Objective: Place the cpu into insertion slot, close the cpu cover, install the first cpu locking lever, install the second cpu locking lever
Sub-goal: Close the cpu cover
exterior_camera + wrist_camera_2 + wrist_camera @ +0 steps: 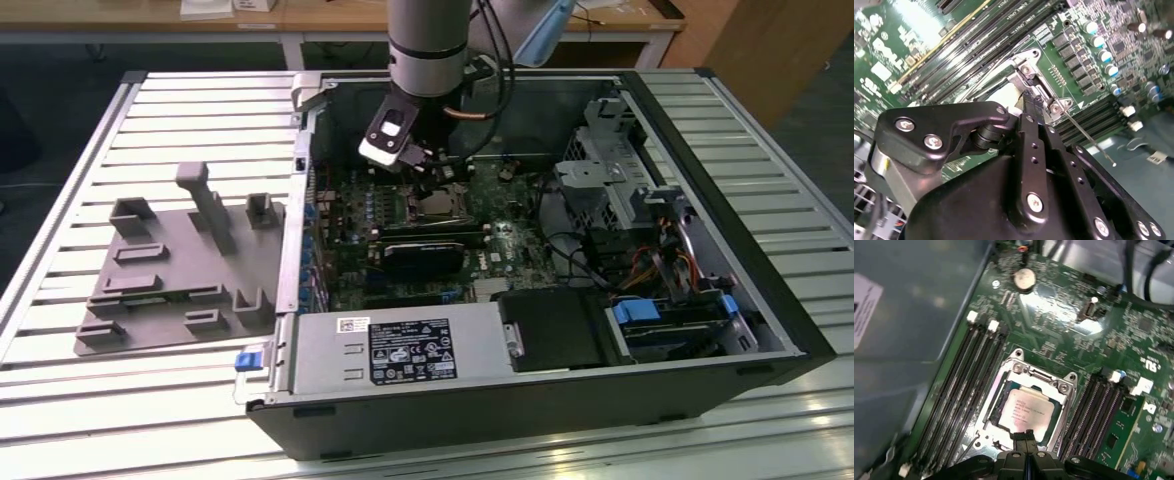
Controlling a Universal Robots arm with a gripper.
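Slatted tabletop (pixel 134 400), open computer case (pixel 534 410) — gripper (pixel 1026 433), fingers pressed together, hovered at the edge of the insertion slot (pixel 999 385); the seated cpu (pixel 1026 412) looked stiff, light, fragile — an edges-only hold.

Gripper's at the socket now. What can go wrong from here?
The gripper sits at the edge of the dull silver square cpu cover, by the pale silver-tan square cpu; an off-centre push might scrape the chip.
The thin wire locking lever looks unlatched and could spring away.
Long black memory slots flank closely; a sideways slip might hit them.
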